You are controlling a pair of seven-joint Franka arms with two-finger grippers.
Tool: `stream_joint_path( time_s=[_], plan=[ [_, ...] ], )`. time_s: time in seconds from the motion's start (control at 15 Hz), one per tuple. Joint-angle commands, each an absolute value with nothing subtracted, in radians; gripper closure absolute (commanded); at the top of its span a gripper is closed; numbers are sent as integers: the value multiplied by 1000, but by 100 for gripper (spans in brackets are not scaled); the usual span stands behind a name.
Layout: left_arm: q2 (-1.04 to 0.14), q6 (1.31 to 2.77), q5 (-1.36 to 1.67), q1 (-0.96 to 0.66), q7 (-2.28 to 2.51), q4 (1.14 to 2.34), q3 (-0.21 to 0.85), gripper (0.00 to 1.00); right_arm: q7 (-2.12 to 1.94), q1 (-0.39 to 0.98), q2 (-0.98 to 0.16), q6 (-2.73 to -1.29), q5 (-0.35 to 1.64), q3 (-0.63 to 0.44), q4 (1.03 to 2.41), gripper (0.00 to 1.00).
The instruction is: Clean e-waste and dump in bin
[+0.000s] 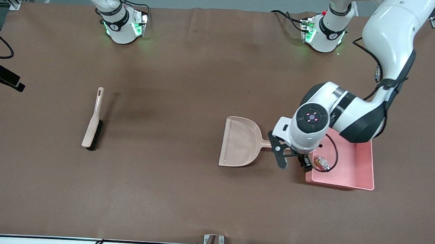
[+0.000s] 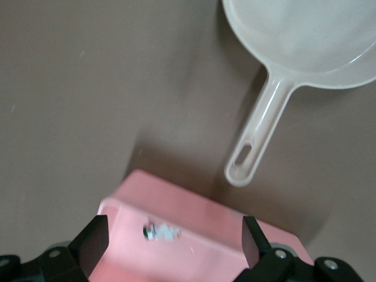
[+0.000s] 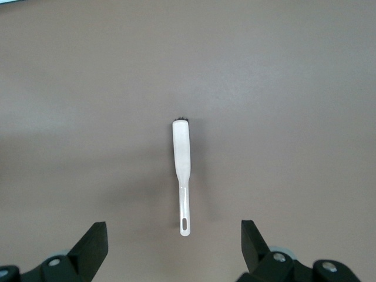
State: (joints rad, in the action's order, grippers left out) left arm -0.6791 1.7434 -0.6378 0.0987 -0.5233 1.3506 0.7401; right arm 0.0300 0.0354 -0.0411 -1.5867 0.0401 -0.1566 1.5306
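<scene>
front view: the brown table (image 1: pixel 184 194) carries a brush (image 1: pixel 93 123) toward the right arm's end, lying flat with its black bristles on one long side. toward the left arm's end lies the beige dustpan (image 1: pixel 238 141), flat, its handle pointing at the pink bin (image 1: pixel 364 170), which sits just beside the handle's tip. the left arm reaches down from its base so that the left gripper (image 1: pixel 304 162) hangs over the bin's edge nearest the dustpan. a small white-grey part (image 1: pixel 321 162) with green and orange bits lies in the bin, just beside the gripper. the dark part cannot be made out here. the right arm is raised, its gripper at the left edge of this picture, and waits.

left wrist view: the left gripper (image 2: pixel 173 238) has its fingers (image 2: pixel 94 238) spread wide with nothing between them. below them is the bin's wall (image 2: pixel 194 211), and the white-grey part (image 2: pixel 160 232) rests inside it near that wall. the dustpan's handle (image 2: pixel 258 138) ends close to the bin without touching it.

right wrist view: the right gripper (image 3: pixel 173 244) is high over the table, fingers (image 3: pixel 94 244) wide apart and empty, straight above the brush (image 3: pixel 183 170), which lies alone on the brown surface.
</scene>
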Motion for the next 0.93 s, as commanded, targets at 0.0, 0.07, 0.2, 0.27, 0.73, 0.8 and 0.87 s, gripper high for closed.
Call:
stream_joint_path(
  time_s=[0.0, 0.07, 0.2, 0.27, 0.73, 0.8, 0.87],
  plan=[
    [-557, 1707, -531, 143, -354, 1370, 736, 0, 41, 20, -40, -1580, 31, -144, 1528, 0],
    [-551, 1707, -503, 159, -259, 1370, 738, 0, 41, 20, -41, -1580, 31, -144, 1528, 0],
    [-545, 1707, -489, 167, -33, 1359, 742, 0, 41, 20, -40, -1580, 31, -144, 1528, 0],
    [-535, 1704, -489, 166, 10, 1350, 738, 0, 41, 18, -40, -1580, 31, -144, 1528, 0],
    [-333, 1640, -224, 140, 3, 1356, 424, 0, 41, 20, -41, -1583, 31, -144, 1526, 0],
    [-313, 1605, -215, 121, 3, 1355, 382, 0, 41, 20, -41, -1583, 31, -144, 1528, 0],
    [-298, 1585, -197, 108, 0, 1353, 336, 0, 41, 20, -41, -1583, 29, -144, 1525, 0]
  ],
)
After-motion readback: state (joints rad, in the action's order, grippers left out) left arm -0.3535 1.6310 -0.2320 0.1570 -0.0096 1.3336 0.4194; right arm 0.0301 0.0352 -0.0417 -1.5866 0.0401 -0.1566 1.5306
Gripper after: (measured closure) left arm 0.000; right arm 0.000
